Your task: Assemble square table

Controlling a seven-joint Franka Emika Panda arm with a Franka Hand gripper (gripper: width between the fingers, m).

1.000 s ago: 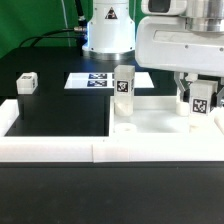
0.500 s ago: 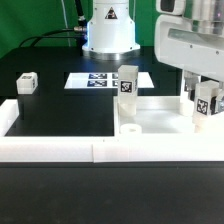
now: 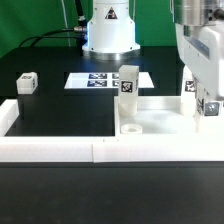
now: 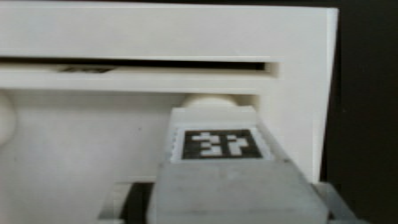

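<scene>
White plastic square tabletop [image 3: 165, 118] lies flat toward the desk's [image 3: 60, 112] near edge, in the corner on the exterior view's right, just behind the border wall [image 3: 60, 150]. An upright leg [image 3: 128, 84] stands at the slab's far corner on the exterior view's left, with its tag facing the camera. A round socket [image 3: 130, 128] shows at the slab's near corner below it.

The hand [image 3: 204, 98] is clenched on a held leg [image 3: 207, 104] over the slab's side toward the desk's edge on the exterior view's right. Whether that leg touches the slab cannot be told. In the wrist view the held leg's [image 4: 221, 150] tag faces the camera.

A loose leg [image 3: 26, 82] lies well apart, toward the desk's opposite edge. The marker board [image 3: 95, 80] lies flat toward the far edge.
</scene>
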